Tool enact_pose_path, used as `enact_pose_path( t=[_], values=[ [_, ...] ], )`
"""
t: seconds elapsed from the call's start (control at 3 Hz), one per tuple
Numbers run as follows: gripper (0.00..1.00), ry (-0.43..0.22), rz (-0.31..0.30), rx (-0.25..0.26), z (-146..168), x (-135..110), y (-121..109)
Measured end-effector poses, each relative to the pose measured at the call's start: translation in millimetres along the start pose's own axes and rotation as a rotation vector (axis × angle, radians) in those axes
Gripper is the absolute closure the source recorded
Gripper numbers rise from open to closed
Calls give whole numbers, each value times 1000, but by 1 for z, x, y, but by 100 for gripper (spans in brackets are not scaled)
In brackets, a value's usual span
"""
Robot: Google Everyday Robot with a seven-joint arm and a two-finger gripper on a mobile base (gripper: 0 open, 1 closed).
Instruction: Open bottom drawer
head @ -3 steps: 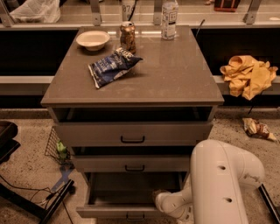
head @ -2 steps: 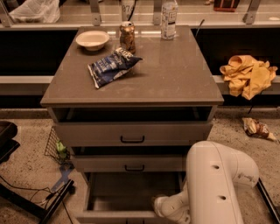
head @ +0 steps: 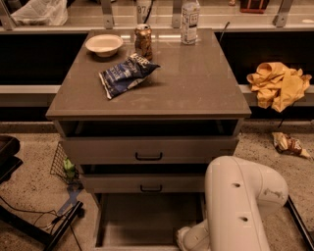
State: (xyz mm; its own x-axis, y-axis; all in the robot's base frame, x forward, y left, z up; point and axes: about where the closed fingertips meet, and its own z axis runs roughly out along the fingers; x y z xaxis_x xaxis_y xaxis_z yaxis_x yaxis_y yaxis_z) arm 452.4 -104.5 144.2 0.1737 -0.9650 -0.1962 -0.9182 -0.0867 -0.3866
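Bottom drawer [head: 147, 220]: one, sitting pulled out at the cabinet's [head: 196, 83] foot.
Gripper [head: 189, 240]: one, hanging at the drawer's right front; grip state cannot be told.
On top: one bowl [head: 103, 44], one can [head: 143, 41], one bottle [head: 190, 19], one bag [head: 126, 74] lying.

Bowl [head: 103, 44], can [head: 143, 41], bottle [head: 190, 20], perhaps a chip bag [head: 127, 74].

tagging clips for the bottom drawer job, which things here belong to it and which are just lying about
For the job: bottom drawer, pulled out; gripper, low at the drawer's right front, below the white arm.

Lying about: bowl, can, bottle and chip bag on the cabinet top; yellow cloth at right; wrapper on the floor.
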Motion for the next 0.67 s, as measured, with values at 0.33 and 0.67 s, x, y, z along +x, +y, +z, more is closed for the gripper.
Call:
enact_pose_path(
  t=[0.33, 0.67],
  values=[
    [98, 73, 14, -130, -19, 21, 53],
    [77, 73, 14, -130, -19, 21, 53]
  ],
)
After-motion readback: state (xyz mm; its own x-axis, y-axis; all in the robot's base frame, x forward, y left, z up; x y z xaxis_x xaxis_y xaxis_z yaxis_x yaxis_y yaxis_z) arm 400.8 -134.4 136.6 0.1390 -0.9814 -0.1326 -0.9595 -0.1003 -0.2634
